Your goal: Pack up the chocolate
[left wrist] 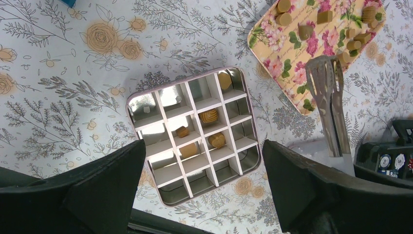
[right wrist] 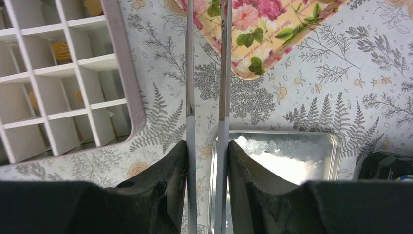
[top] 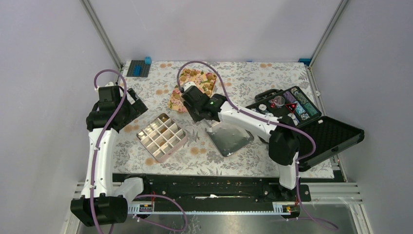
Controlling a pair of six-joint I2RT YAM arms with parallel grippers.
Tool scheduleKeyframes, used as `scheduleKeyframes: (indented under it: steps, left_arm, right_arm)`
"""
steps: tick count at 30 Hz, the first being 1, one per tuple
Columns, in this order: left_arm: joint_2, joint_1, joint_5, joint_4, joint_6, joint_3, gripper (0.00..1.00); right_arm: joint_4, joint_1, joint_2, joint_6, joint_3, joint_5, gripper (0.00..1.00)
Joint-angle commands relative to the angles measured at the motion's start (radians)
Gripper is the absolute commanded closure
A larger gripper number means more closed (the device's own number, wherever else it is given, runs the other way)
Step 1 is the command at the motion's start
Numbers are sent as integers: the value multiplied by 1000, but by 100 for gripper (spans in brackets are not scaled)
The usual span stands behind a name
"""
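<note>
Several golden-brown chocolate lumps (left wrist: 284, 6) lie on the pink-flowered tray (left wrist: 272, 34), also seen from above as the tray (top: 176, 103) with chocolate (top: 197, 75). More chocolate (left wrist: 210, 117) sits in some cells of the divided tin (left wrist: 127, 108), which stands at left centre as the tin (top: 139, 136). My right gripper (right wrist: 207, 146) is shut on metal tongs (right wrist: 190, 97). The tongs (left wrist: 327, 97) reach over the tray's near edge, and no lump shows between their blades. My left gripper (left wrist: 203, 156) hangs open off the tin's back left side.
A silver tin lid (top: 229, 139) lies beside the tin, under the right arm. An open black case (top: 292, 105) with round chips stands at the right, its lid (top: 336, 136) folded out. A blue block (top: 138, 68) sits at the back left.
</note>
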Motion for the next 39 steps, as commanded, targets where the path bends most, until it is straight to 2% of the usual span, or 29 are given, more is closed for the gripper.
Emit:
scheduleKeyframes:
  steps: [1, 8, 16, 39]
  left_arm:
    - [-4, 5, -3, 27, 4, 1, 1]
    - [-1, 5, -3, 27, 0, 5, 1]
    - [-3, 6, 5, 28, -1, 8, 1]
    - [-11, 5, 5, 27, -4, 3, 1]
  right_arm:
    - [38, 4, -105, 27, -36, -52, 61]
    - [37, 82, -155, 41, -86, -53, 60]
    - [37, 158, -118, 42, -76, -68, 61]
    - [21, 198, -62, 38, -53, -81, 60]
